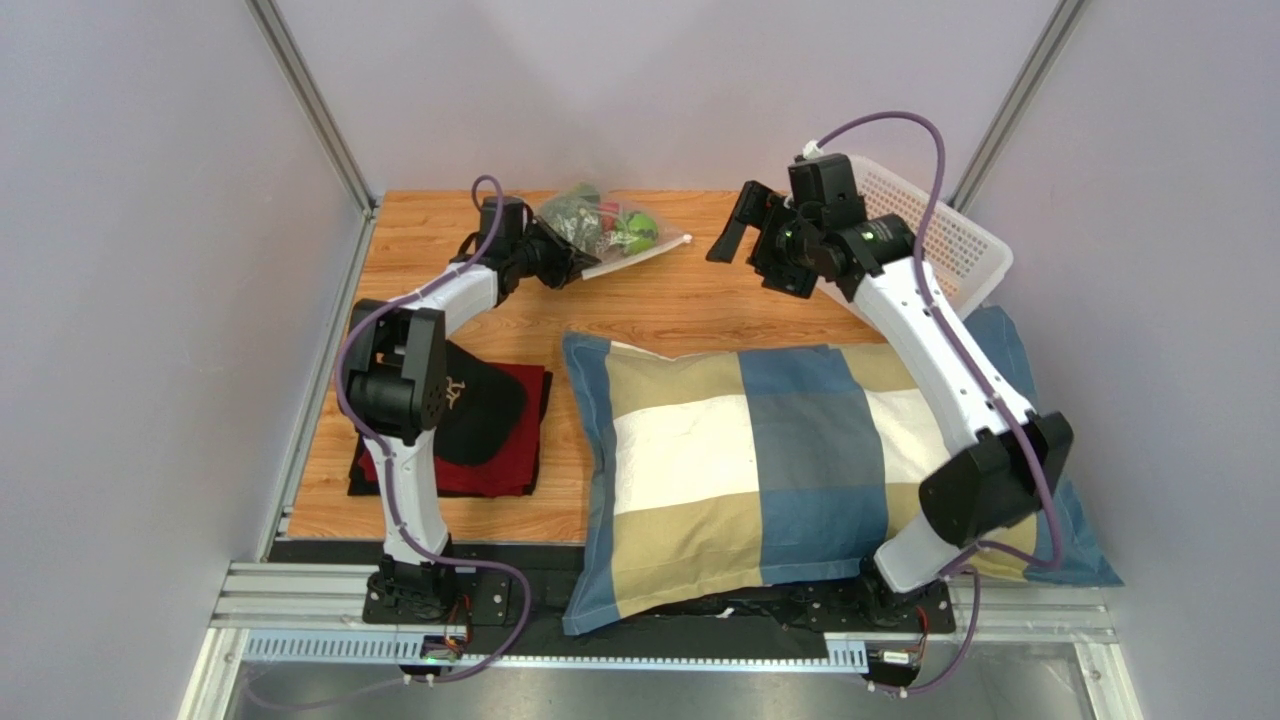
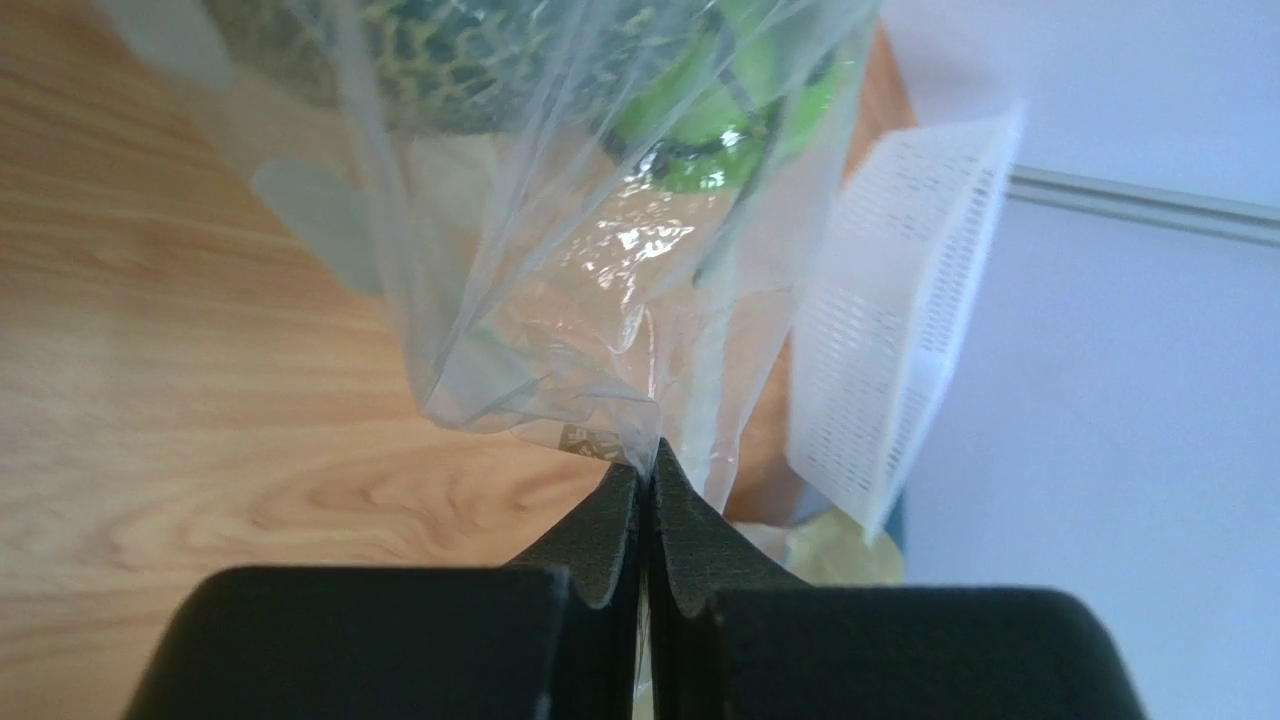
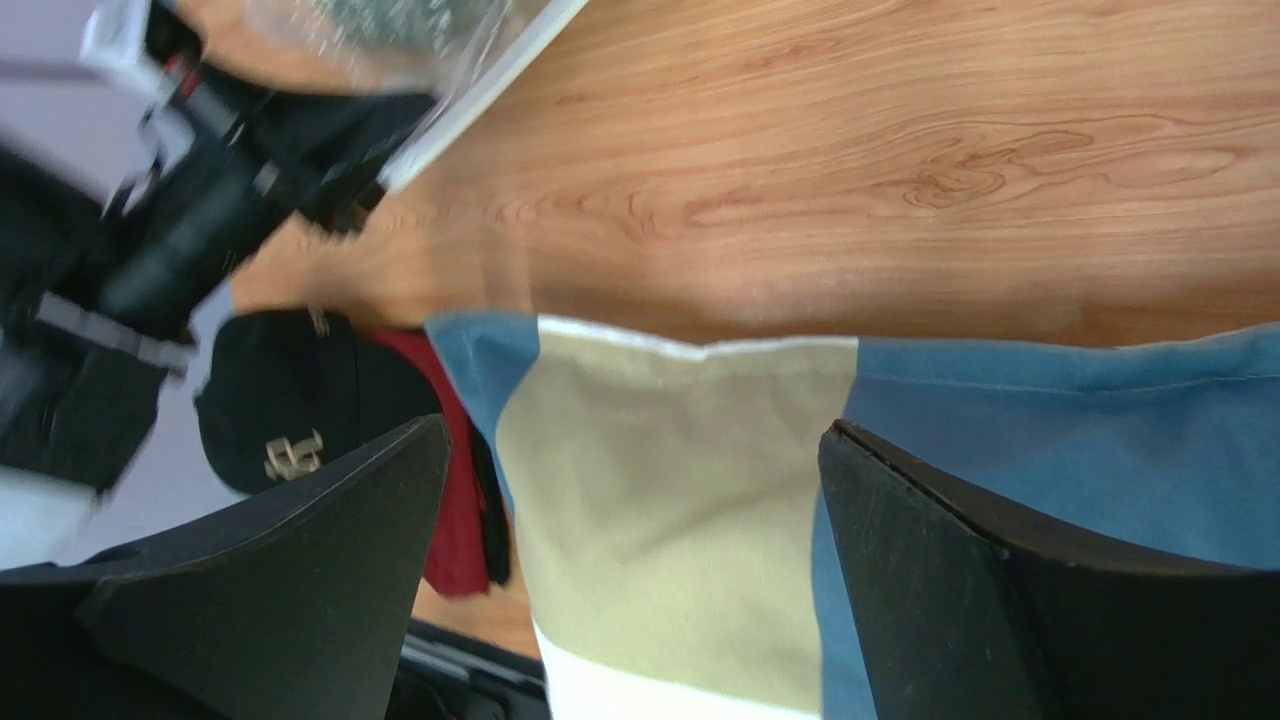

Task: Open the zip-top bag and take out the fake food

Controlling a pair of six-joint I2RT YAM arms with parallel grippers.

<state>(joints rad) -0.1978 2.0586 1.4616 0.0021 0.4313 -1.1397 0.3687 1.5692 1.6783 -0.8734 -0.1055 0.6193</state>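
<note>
The clear zip-top bag (image 1: pixel 609 228) lies at the far middle of the wooden table, with a grey-green netted melon ball (image 1: pixel 571 210) and a bright green ball (image 1: pixel 637 230) inside; a red piece barely shows. My left gripper (image 1: pixel 576 258) is shut on the bag's near-left edge; in the left wrist view the pads (image 2: pixel 684 540) pinch the clear film (image 2: pixel 571 300) with the green ball (image 2: pixel 721 105) behind it. My right gripper (image 1: pixel 739 240) hangs open and empty, to the right of the bag, above the table. In the right wrist view the bag's zip edge (image 3: pixel 481 83) shows top left.
A white perforated basket (image 1: pixel 939 225) stands at the back right. A large checked pillow (image 1: pixel 766 450) covers the table's near middle and right. A black cap (image 1: pixel 481 405) on a red cloth (image 1: pixel 511 458) lies near left.
</note>
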